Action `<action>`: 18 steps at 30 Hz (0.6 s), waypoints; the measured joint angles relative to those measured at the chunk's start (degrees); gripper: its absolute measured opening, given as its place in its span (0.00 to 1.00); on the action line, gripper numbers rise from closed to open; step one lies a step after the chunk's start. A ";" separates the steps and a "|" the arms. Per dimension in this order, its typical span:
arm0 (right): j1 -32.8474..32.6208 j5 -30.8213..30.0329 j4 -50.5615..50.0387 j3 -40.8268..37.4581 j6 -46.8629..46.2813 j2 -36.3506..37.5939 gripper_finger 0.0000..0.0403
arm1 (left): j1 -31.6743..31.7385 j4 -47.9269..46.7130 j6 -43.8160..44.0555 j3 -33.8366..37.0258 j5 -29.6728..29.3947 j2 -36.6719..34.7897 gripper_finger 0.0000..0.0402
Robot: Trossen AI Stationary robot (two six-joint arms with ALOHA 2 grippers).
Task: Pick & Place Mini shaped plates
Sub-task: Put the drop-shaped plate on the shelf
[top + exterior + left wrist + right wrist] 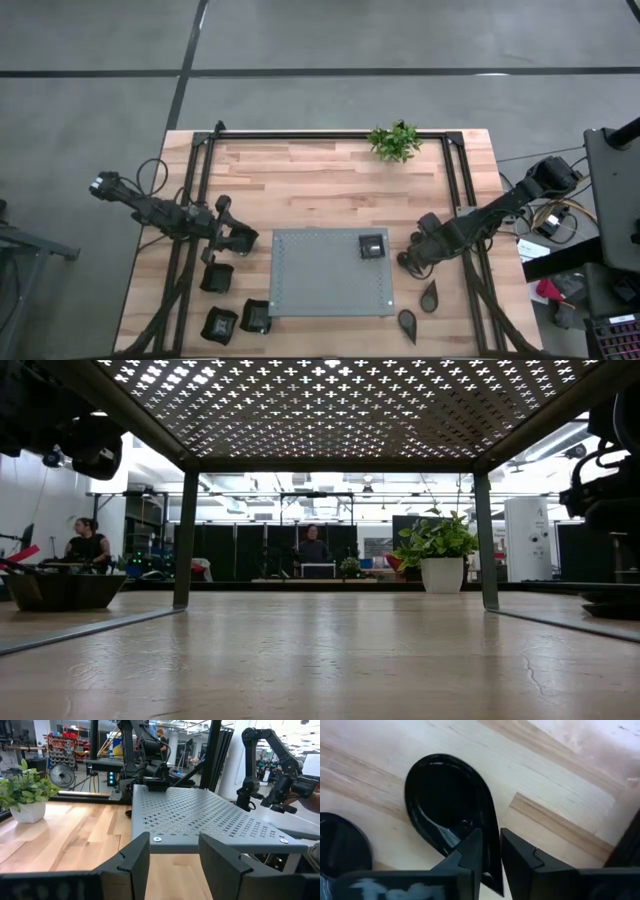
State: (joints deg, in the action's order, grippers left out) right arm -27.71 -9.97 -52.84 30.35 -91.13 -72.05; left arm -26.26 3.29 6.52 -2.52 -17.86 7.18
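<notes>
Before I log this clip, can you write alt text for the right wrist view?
The right gripper straddles the raised rim of a glossy black teardrop-shaped mini plate lying on the light wooden table, one of the jaws inside the dish and one outside. Part of a second black dish shows at the picture's edge.

This was a robotics lab: beyond the wooden table [320, 650] stood shelving racks [62, 747], a floor fan [61, 775], more robot arms [270, 765], and seated people [88, 545] at workstations.
</notes>
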 joint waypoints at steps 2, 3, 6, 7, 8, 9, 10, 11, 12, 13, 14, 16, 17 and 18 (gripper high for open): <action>0.00 -0.44 -0.10 0.05 0.02 0.07 0.14 | 0.00 -0.05 -0.01 0.00 0.01 0.00 0.41; 0.00 -0.47 -0.12 0.16 0.02 0.09 0.14 | 0.00 -0.04 -0.01 0.00 0.01 0.00 0.41; -0.02 -0.54 -0.27 0.52 0.26 0.44 0.12 | -0.02 -0.04 -0.01 0.00 0.00 0.02 0.41; -0.02 -0.56 -0.29 0.64 0.26 0.46 0.11 | -0.02 -0.04 -0.01 0.00 0.01 0.01 0.41; -0.02 -0.62 -0.35 0.70 0.28 0.50 0.11 | -0.02 -0.04 -0.01 0.00 0.00 0.02 0.41; -0.02 -0.62 -0.37 0.72 0.28 0.59 0.10 | -0.02 -0.04 -0.01 0.00 0.02 0.02 0.41; -0.02 -0.64 -0.39 0.78 0.46 0.66 0.10 | -0.02 -0.04 -0.03 0.00 0.00 0.02 0.41; -0.02 -0.64 -0.34 0.81 0.66 0.70 0.09 | -0.02 -0.04 -0.02 0.00 0.00 0.02 0.41; -0.02 -0.64 -0.35 0.81 0.86 0.70 0.08 | -0.02 -0.04 -0.03 0.00 0.00 0.02 0.41; -0.02 -0.64 -0.40 0.81 0.93 0.70 0.07 | -0.02 -0.04 -0.03 0.00 0.00 0.02 0.41; -0.02 -0.64 -0.38 0.81 1.08 0.70 0.06 | -0.02 -0.04 -0.03 0.00 0.00 0.02 0.41; -0.02 -0.66 -0.35 0.81 1.28 0.70 0.03 | -0.02 -0.04 -0.03 0.00 0.00 0.02 0.41; -0.02 -0.66 -0.35 0.81 1.38 0.70 0.03 | -0.02 -0.04 -0.03 0.00 0.00 0.02 0.41; -0.02 -0.66 -0.35 0.81 1.38 0.70 0.03 | -0.02 -0.04 -0.03 0.00 0.00 0.02 0.41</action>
State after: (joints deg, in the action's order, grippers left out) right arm -27.73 -10.63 -53.19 31.16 -89.76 -71.35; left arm -26.28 3.25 6.48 -2.52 -17.86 7.20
